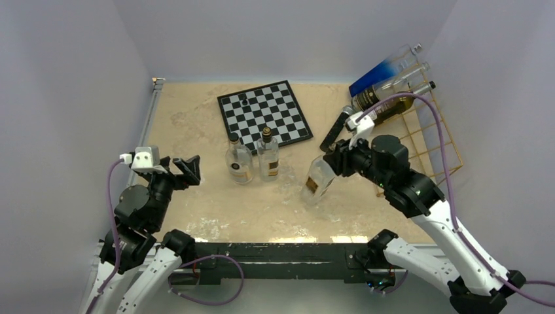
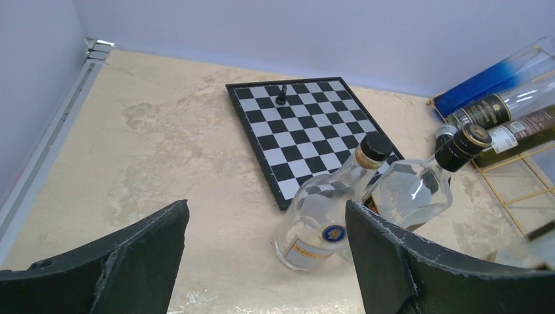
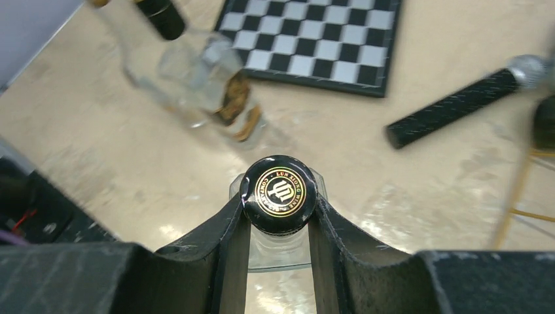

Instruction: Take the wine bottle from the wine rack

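Three bottles (image 1: 386, 82) lay on the gold wire wine rack (image 1: 429, 140). Two clear glass bottles (image 1: 239, 163) stood by the black-and-white chessboard (image 1: 265, 111). A sixth, the clear black-capped wine bottle (image 1: 319, 178), leaned tilted just left of the rack, its neck pinched tight in the right hand (image 1: 337, 163). The left hand (image 1: 190, 169) gaped wide, holding nothing.

We see a desk (image 1: 196, 131) with a mottled beige, stone-like top, boxed by plain pale lavender walls (image 1: 281, 39) along its far, left and right edges; a silver rail (image 2: 46, 140) lines its left edge.
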Motion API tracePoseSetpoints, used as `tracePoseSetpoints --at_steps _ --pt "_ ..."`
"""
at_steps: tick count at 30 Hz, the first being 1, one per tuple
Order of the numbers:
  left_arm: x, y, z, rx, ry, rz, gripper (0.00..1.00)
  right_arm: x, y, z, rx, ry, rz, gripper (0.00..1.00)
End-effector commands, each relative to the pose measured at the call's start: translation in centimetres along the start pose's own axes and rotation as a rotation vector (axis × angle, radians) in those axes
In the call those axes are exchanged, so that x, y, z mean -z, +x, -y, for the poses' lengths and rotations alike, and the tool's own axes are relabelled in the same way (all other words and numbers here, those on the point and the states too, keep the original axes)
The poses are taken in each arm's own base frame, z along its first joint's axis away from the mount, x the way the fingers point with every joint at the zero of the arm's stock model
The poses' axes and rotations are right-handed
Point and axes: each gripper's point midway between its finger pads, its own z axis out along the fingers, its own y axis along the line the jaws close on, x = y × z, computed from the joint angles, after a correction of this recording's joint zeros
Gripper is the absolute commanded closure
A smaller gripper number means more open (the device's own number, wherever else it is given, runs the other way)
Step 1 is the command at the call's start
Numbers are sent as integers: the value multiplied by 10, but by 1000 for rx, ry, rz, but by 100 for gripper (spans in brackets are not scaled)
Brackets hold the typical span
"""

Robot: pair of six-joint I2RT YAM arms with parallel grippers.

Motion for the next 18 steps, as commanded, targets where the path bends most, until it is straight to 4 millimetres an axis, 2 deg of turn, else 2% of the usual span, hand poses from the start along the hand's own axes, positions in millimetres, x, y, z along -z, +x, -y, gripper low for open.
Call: tracePoseSetpoints --at_steps 1,5,6,10,12,16,18 --pt "14 -49 -8 33 -57 118 7 13 -60 -77 -51 -304 191 100" --pt "38 -83 -5 36 -22 195 7 7 -74 -129 -34 -422 193 100" --pt "44 -90 -7 31 -23 215 7 8 -83 -142 -38 -456 202 100" --pt "70 -107 -17 39 -39 261 6 0 -105 -195 -35 -578 212 100" --pt "74 -104 -17 43 -28 256 6 -6 -114 -216 -26 -615 214 100" --pt "72 -83 -21 51 -43 195 7 -22 -130 -250 -9 -668 262 100" --pt "75 -79 -26 67 -58 190 7 -35 -135 -268 12 -698 265 100"
